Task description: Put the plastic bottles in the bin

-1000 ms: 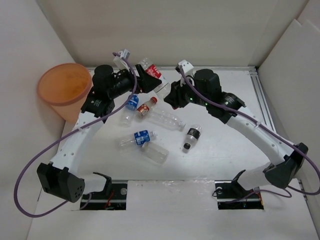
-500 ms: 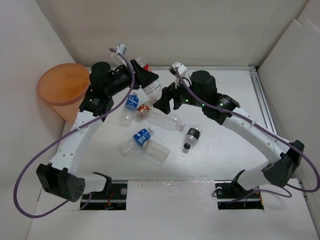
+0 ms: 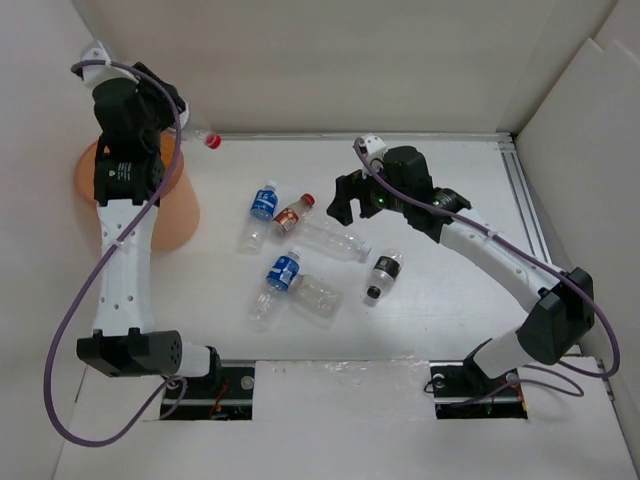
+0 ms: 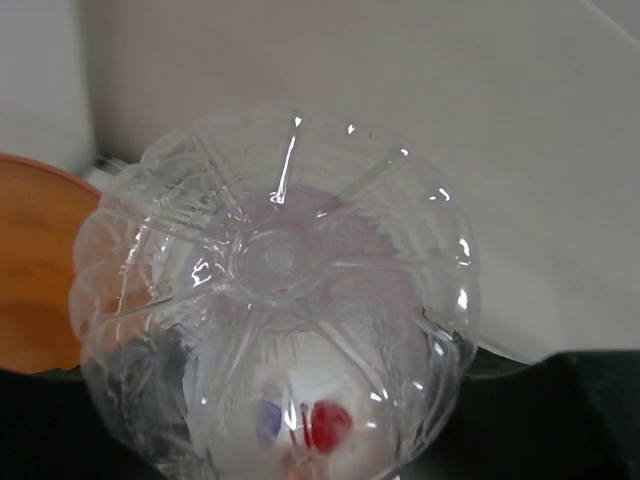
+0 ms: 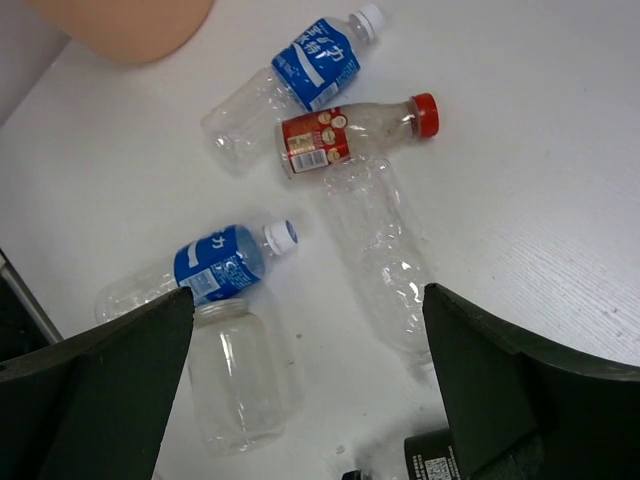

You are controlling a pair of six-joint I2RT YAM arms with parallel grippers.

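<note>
- Clear plastic with a red cap: one held bottle (image 4: 275, 300) is clamped in the left gripper (image 3: 172, 115). It is raised beside the rim of the bin (image 3: 180, 215), its ribbed base fills the left wrist view, and it is not yet inside.
- The orange bin stands at the far left of the table (image 3: 440, 300). The arm hides most of its mouth, so I cannot tell whether any bottle already lies inside.
- Six bottles lie on the table, apart from the bin:
  - upper blue-labelled bottle (image 3: 263, 203)
  - lower blue-labelled bottle (image 3: 283, 272)
  - red-labelled bottle (image 3: 290, 215)
  - black-labelled bottle (image 3: 383, 273)
  - long bare bottle (image 3: 338, 241)
  - short bare bottle (image 3: 318, 295)
- The right gripper (image 5: 307, 293) hangs over this cluster, jaws spread wide, holding nothing.
- By my judgement the task is at an early stage: one drop is close, and six pickups are left.
</note>
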